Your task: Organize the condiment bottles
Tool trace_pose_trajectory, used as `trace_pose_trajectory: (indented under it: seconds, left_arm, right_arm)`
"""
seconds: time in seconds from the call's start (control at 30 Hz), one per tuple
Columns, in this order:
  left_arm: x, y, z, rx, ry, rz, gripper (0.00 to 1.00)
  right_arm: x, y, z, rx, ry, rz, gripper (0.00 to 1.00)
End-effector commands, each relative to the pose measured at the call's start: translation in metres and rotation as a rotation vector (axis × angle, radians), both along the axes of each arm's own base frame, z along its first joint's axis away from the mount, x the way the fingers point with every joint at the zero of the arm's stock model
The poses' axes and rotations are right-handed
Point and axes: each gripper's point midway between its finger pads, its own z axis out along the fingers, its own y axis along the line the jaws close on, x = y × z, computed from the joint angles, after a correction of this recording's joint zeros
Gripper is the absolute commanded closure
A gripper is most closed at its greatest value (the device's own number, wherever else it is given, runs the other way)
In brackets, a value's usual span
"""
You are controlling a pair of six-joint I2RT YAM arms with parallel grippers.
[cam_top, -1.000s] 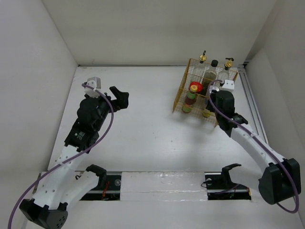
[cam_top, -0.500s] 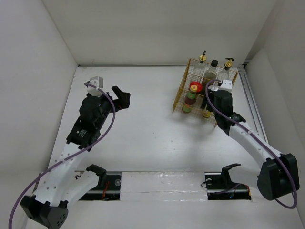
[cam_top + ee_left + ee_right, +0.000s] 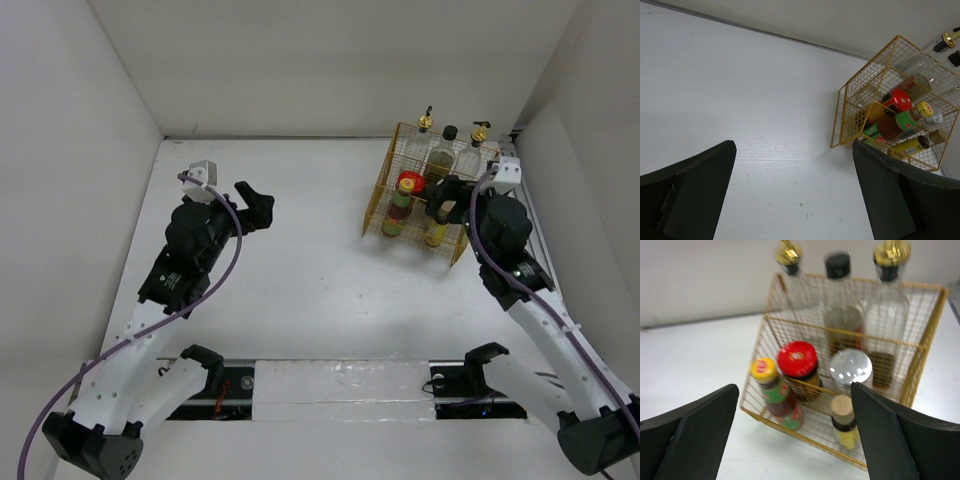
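Observation:
The condiment bottles stand in a gold wire basket point(image 3: 378, 196) at the back right. Its back row holds two clear gold-spouted bottles point(image 3: 789, 255) point(image 3: 892, 255) and a black-capped bottle point(image 3: 838, 265). In front are a red-lidded jar point(image 3: 797, 359), a silver-lidded jar point(image 3: 851, 366), a colourful-labelled bottle point(image 3: 777, 392) and a small yellow bottle point(image 3: 842, 422). My right gripper point(image 3: 445, 197) is open just before the basket's right front and holds nothing. My left gripper point(image 3: 255, 205) hangs open over the table's left side, well apart from the basket point(image 3: 860, 107).
White walls close in the table at the back and on both sides. The basket sits close to the right wall and its rail point(image 3: 528, 215). A black and white strip point(image 3: 340, 385) runs along the near edge between the arm bases.
My right gripper's jaws have opened wide, and that arm has risen, still just before the basket's front row. The left arm has hardly moved.

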Motion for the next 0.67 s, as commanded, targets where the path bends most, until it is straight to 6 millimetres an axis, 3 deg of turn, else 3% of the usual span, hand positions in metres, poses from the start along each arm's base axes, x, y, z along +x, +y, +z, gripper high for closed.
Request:
trace_pose_trajectory:
  seconds: [0.0,0.07,0.2,0.4,0.5,0.63]
  left_arm:
    - [-0.007,0.001,0.042,-0.035,-0.128,-0.02,0.01]
    - [-0.01,0.0,0.045,-0.039,-0.136,-0.033,0.01]
    - [-0.014,0.002,0.049,-0.04,-0.161,-0.033,0.01]
    - [-0.023,0.001,0.064,-0.07,-0.208,-0.053,0.01]
    - [-0.033,0.001,0.073,-0.086,-0.247,-0.074,0.01]
    - [-0.036,0.001,0.078,-0.094,-0.265,-0.084,0.01]
  right_arm:
    - [-0.02,0.013,0.074,0.035,-0.188,0.087,0.01]
    - [-0.032,0.019,0.091,0.044,-0.234,0.126,0.01]
    - [-0.064,0.011,0.13,0.081,-0.364,0.142,0.01]
    - [-0.127,-0.021,0.196,0.156,-0.624,0.108,0.01]
    - [-0.133,-0.024,0.197,0.167,-0.653,0.107,0.01]
    - [-0.117,-0.009,0.186,0.147,-0.591,0.148,0.01]
